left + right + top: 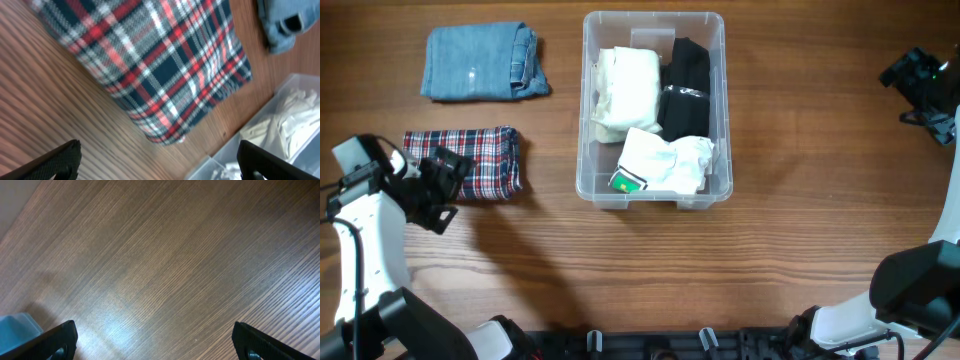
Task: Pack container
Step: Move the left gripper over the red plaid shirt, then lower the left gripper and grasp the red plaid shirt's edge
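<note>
The container [586,110] sits mid-desk [800,200], long axis running near to far, open side up, clothes inside. Plaid shirt [470,160] and jeans [480,62] are off to its left, bare wood to its right. Left claw [157,152] spread over the plaid's left end, right claw [152,332] spread at the far right.

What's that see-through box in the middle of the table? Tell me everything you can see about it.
The box is a clear plastic rectangular bin with a rounded rim. It has no lid on and stands upright on the wooden table, its long side running away from the robot. Inside lie a cream folded garment, a black garment and a crumpled white garment with a green label. Nothing else touches it.
</note>
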You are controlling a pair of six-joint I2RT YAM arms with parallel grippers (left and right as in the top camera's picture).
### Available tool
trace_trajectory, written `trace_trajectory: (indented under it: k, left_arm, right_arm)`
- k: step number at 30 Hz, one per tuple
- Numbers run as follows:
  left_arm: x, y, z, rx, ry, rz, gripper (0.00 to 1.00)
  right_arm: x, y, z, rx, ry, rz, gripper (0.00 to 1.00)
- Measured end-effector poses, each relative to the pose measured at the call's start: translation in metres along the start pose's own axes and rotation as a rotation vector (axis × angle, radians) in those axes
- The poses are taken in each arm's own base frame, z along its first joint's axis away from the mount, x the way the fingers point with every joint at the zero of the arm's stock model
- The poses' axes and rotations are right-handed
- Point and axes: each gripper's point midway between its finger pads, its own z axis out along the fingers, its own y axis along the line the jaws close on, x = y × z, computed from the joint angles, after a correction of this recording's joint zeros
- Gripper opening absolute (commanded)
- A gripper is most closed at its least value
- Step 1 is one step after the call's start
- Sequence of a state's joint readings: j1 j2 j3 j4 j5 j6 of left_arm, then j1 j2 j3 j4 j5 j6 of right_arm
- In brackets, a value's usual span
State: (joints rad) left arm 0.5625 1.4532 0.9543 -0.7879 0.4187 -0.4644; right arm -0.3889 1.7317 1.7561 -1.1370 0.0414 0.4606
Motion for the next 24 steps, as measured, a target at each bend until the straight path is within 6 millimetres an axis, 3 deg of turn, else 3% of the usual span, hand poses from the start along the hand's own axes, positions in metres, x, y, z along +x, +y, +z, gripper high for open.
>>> trace_trajectory:
  k: [10, 24]
  left_arm:
    - [-0.014, 0.03, 0.009, 0.059, -0.052, -0.028, 1.0]
    - [-0.01, 0.035, 0.022, 0.133, -0.066, 0.002, 1.0]
  right_arm:
    - [0.0, 0.0, 0.0, 0.0, 0.0, 0.0, 1.0]
    - [0.0, 0.0, 0.0, 0.0, 0.0, 0.0, 1.0]
